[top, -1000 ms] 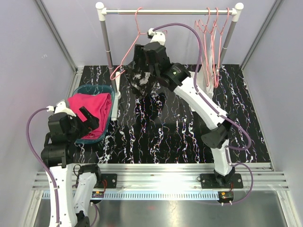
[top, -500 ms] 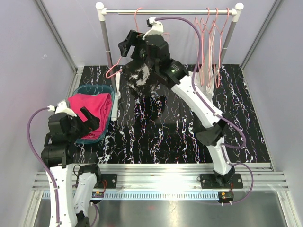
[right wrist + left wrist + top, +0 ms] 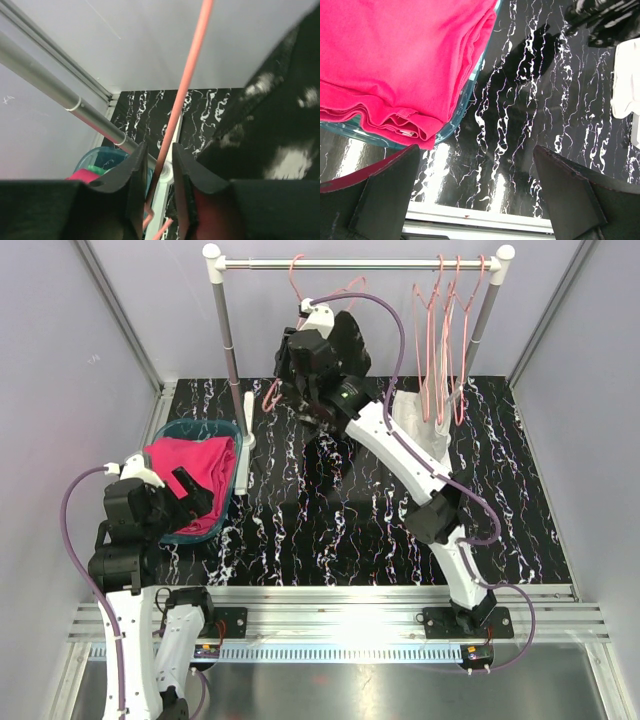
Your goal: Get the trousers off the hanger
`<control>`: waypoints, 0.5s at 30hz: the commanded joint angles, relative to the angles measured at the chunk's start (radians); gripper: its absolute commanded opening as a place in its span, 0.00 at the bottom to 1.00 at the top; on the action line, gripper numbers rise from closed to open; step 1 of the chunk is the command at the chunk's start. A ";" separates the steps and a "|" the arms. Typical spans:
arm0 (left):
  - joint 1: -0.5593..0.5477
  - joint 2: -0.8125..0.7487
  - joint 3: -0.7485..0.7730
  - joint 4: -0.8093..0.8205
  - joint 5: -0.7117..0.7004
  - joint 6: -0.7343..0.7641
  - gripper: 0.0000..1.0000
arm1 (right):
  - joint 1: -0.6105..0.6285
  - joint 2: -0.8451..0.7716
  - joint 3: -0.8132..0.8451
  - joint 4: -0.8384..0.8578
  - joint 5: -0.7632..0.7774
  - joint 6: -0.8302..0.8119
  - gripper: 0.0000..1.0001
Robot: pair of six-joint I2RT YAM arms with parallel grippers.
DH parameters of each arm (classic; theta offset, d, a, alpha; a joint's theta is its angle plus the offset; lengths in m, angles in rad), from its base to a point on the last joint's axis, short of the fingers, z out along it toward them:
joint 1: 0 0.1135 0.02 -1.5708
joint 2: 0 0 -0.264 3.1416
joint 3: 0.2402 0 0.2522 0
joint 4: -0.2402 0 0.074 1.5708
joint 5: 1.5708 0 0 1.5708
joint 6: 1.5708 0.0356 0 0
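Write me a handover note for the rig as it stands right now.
Left gripper: open, empty, hovering by the basket.
Right gripper: up at the rail, closing on the hanger wire.
Pink trousers: folded in the basket; green trousers just show beneath them.
Black trousers: hanging right beside the right gripper, apparently not off the hanger yet.
Done: pink and green pairs are in the basket.
Left: free the black pair from the hanger, then probably drop it in the basket.
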 commanded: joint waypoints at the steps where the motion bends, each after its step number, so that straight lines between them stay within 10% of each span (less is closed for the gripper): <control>1: -0.004 0.003 0.001 0.061 0.047 0.010 0.99 | -0.004 -0.113 -0.057 -0.020 0.076 -0.070 0.31; 15: -0.006 -0.010 0.010 0.049 0.055 0.011 0.99 | -0.106 -0.339 -0.276 -0.202 -0.161 -0.228 0.21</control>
